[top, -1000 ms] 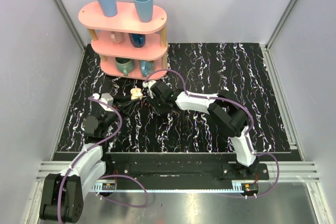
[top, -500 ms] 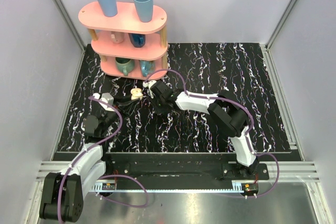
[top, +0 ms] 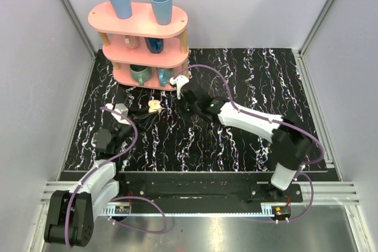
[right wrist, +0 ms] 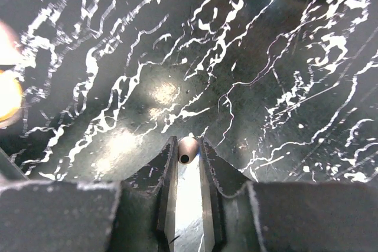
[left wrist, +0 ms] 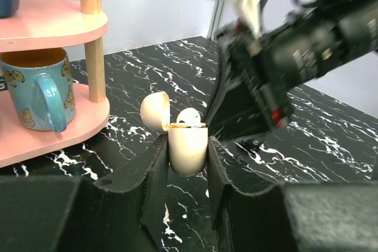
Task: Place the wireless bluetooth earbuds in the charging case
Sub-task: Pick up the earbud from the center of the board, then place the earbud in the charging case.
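Right gripper (right wrist: 187,144) is clamped on one earbud (right wrist: 187,150), which sits pinched between the fingertips just above the desk (right wrist: 266,87). Left gripper (left wrist: 187,156) is closed on the case (left wrist: 188,143) and holds it upright. The lid (left wrist: 155,110) is flipped open and the mouth faces up.

A pale rounded shape (left wrist: 189,116) shows in the case's mouth. It is probably the other earbud already seated, but the view is too small to be sure.

Key relation: in the overhead view the case (top: 153,105) lies just to the left of the right gripper, close but not touching. The pink shelf (top: 147,66) stands just behind both. In the right wrist view a blurred cream patch (right wrist: 6,95) shows at the left edge (likely the case) and another pale patch at the top right corner.

My read is that the held earbud needs to travel leftward, then come down into the open mouth from above. The right arm does the carrying and the left only steadies the case.
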Motion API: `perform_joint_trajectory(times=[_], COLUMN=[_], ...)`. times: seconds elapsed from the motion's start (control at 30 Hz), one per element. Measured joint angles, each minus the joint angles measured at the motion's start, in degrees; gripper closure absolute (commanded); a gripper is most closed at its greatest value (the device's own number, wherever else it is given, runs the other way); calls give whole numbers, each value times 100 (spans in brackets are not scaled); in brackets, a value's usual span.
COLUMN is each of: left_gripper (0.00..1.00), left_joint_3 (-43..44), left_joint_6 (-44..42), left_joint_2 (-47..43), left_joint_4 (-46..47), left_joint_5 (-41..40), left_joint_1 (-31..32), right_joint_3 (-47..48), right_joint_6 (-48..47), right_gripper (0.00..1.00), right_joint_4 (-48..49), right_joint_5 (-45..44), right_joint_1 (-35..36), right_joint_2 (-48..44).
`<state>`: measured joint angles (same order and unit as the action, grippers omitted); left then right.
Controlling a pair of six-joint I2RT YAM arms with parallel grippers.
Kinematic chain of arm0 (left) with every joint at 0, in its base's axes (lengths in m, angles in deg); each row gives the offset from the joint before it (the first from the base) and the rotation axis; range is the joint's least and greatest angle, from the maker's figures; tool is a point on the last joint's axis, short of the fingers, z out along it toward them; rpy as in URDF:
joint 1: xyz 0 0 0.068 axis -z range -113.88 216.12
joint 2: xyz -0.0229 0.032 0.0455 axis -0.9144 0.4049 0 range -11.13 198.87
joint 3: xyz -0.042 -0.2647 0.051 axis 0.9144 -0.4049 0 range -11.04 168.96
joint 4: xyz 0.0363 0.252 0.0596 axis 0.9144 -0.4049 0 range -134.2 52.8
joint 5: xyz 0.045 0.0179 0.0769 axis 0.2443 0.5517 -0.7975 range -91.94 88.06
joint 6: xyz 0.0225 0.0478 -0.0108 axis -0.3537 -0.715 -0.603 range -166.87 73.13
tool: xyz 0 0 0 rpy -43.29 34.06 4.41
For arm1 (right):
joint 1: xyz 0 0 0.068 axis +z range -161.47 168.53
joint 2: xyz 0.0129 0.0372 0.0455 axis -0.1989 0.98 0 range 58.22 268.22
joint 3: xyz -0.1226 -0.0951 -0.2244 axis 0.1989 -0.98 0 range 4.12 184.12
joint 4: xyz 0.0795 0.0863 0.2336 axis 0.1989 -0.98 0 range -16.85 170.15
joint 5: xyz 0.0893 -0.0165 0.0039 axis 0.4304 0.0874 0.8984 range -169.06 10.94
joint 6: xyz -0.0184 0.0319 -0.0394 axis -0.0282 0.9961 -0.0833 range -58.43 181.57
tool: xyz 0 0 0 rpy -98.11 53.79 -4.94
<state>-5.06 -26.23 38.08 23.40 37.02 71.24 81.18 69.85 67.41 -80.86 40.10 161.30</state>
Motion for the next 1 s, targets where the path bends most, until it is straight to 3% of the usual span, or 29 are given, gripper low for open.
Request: perform_joint_trajectory(times=[0.27, 0.53, 0.73, 1.0], left_gripper=[100, 100, 100, 100], left_joint_3=[234, 494, 601, 629], left_joint_6=[627, 1751, 2448, 2568], left_joint_2=[549, 1558, 2129, 1974], left_joint_4=[457, 1163, 1193, 1252], left_joint_5=[479, 1005, 1274, 1340], left_joint_1=[0, 0, 9, 295], right_joint_3=[-872, -1329, -1508, -1792], right_joint_6=[245, 378, 518, 881], right_gripper=[78, 76, 76, 76], right_joint_4=[358, 1108, 1875, 2728], right_joint_5=[-385, -190, 363, 754], right_joint_1=[9, 9, 11, 13], right_joint_2=[-1864, -3132, -3241, -3005])
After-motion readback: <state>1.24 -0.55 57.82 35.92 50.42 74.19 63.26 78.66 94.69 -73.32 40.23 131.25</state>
